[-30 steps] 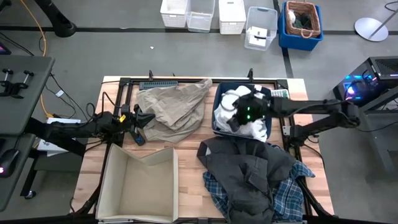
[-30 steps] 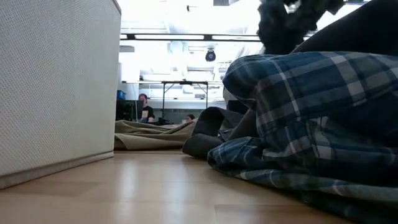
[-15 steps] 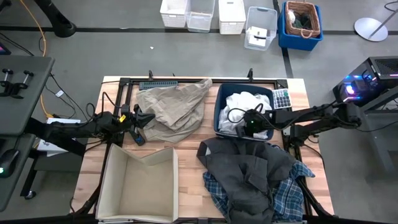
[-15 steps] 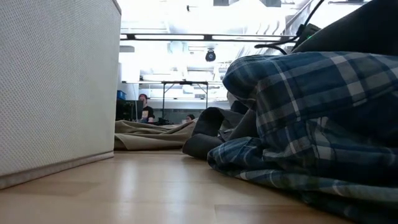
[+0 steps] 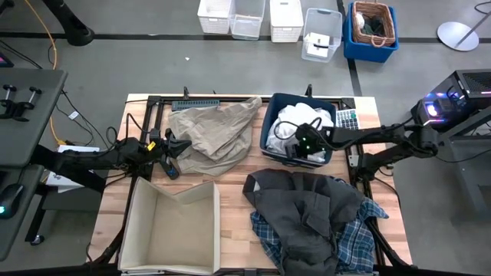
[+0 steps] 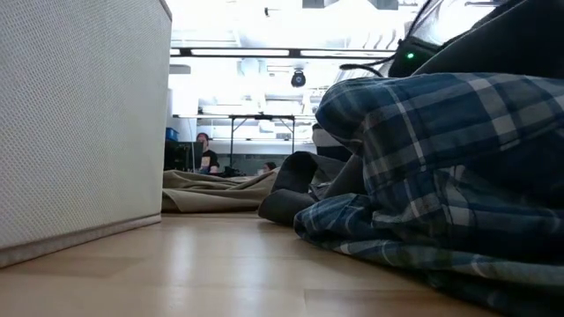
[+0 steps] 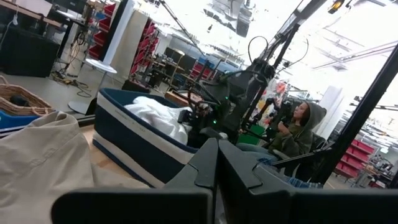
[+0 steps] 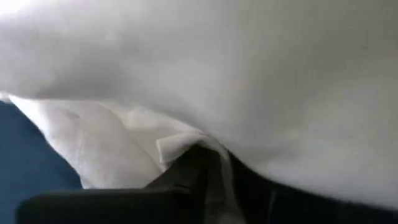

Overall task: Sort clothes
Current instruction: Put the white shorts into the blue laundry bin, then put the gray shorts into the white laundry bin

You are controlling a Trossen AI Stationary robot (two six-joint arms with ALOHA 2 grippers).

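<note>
The white garment (image 5: pixel 295 126) lies bunched in a dark blue bin (image 5: pixel 266 142) at the table's far right. My right gripper (image 5: pixel 304 144) is down in the bin, shut on this garment (image 8: pixel 205 74). The beige-khaki garment (image 5: pixel 213 130) lies spread on the table's far middle. My left gripper (image 5: pixel 172 146) hangs shut and empty beside its left edge. The dark grey garment (image 5: pixel 303 207) lies heaped on the blue-and-white plaid shirt (image 5: pixel 354 239) at the near right. The plaid shirt also shows in the low view (image 6: pixel 441 150). My right gripper is shut among the folds of the white garment, and a fold edge (image 8: pixel 177 146) runs right up to the fingertips (image 8: pixel 200 171). The cloth fills the wrist view and hides how many layers are caught. The fingers reach into the bin from the table's right, and the garment rests in the bin.
An open beige fabric box (image 5: pixel 173 226) stands at the near left; its wall fills the left of the low view (image 6: pixel 79 123). A calculator (image 5: pixel 346 119) lies right of the bin. White and blue crates (image 5: pixel 299 23) stand on the floor beyond the table. A person (image 7: pixel 301 124) sits beyond the table.
My right gripper has gone down into the blue bin and then toward the table's left. The white garment, which spilled over the bin's near rim a second ago, now lies inside the bin.
</note>
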